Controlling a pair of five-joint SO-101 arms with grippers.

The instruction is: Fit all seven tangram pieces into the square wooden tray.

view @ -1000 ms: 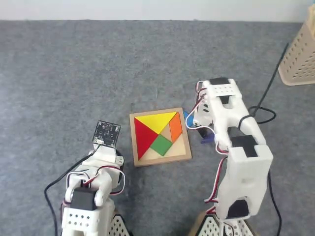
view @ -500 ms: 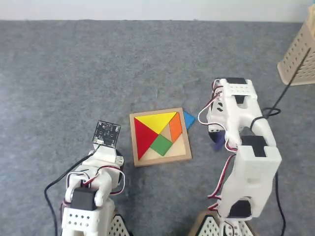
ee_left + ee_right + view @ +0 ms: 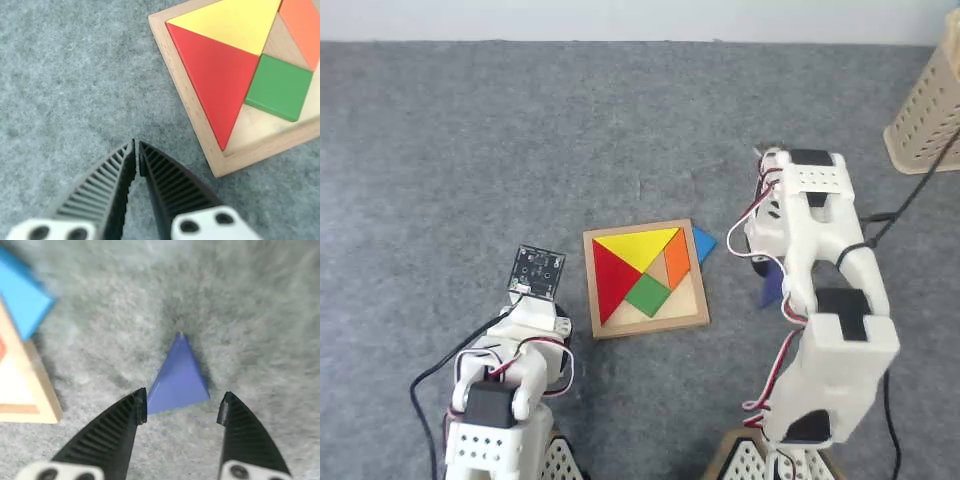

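Observation:
The square wooden tray (image 3: 696,318) lies mid-table and holds a yellow triangle (image 3: 638,247), a red triangle (image 3: 612,277), an orange piece (image 3: 677,263) and a green square (image 3: 648,295). A light blue piece (image 3: 704,243) lies on the carpet against the tray's right side. An indigo triangle (image 3: 177,381) lies on the carpet between the fingers of my open right gripper (image 3: 182,407), untouched by either. Near the tray's left edge (image 3: 172,65), my left gripper (image 3: 136,146) is shut on nothing, just above the carpet.
Grey carpet covers the table. A beige slotted basket (image 3: 930,105) stands at the far right edge. The right arm's body (image 3: 820,240) hangs over the carpet to the right of the tray. The left arm's base (image 3: 495,420) sits at the near left.
The right arm has swung rightward, away from the tray, uncovering the light blue piece. The indigo triangle shows farther right under it. The left arm has not moved.

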